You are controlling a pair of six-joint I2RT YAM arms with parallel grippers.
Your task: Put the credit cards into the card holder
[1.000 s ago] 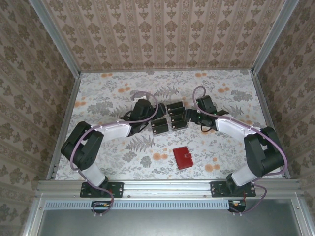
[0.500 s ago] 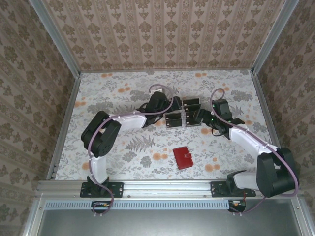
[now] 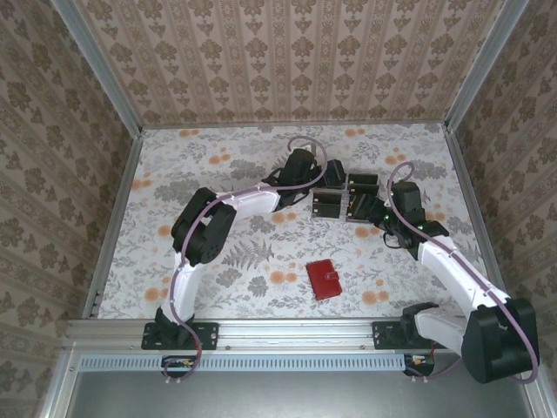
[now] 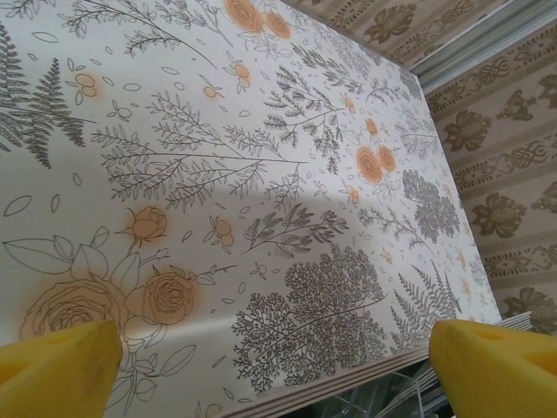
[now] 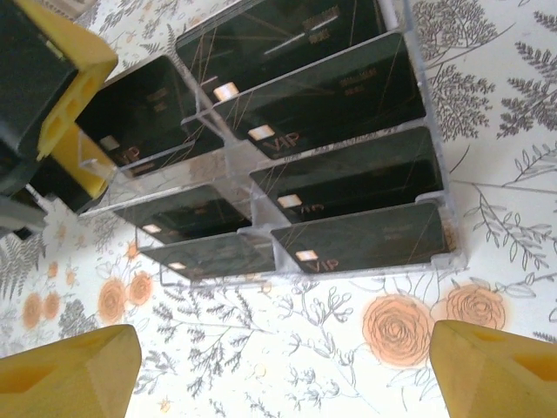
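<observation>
Several black credit cards [image 5: 348, 174] stand in a clear tiered rack [image 3: 341, 198] at mid-table. The red card holder [image 3: 325, 279] lies shut on the cloth, nearer the front and apart from both grippers. My left gripper [image 3: 315, 185] is open at the rack's left side, and one of its yellow fingers [image 5: 65, 78] shows next to the rack. In the left wrist view the left gripper [image 4: 274, 361] has only cloth between its tips. My right gripper [image 3: 372, 209] is open on the rack's right. Its tips [image 5: 278, 366] are just short of the front cards [image 5: 365, 235].
The floral tablecloth [image 3: 218, 165] covers the table, which is walled in by patterned panels with metal rails [image 3: 113, 218] on the left, right and back. Open cloth lies around the card holder and on the table's left half.
Both grippers and the rack of cards between them have shifted to the right and slightly farther back. The card holder has stayed put. Both grippers remain open.
</observation>
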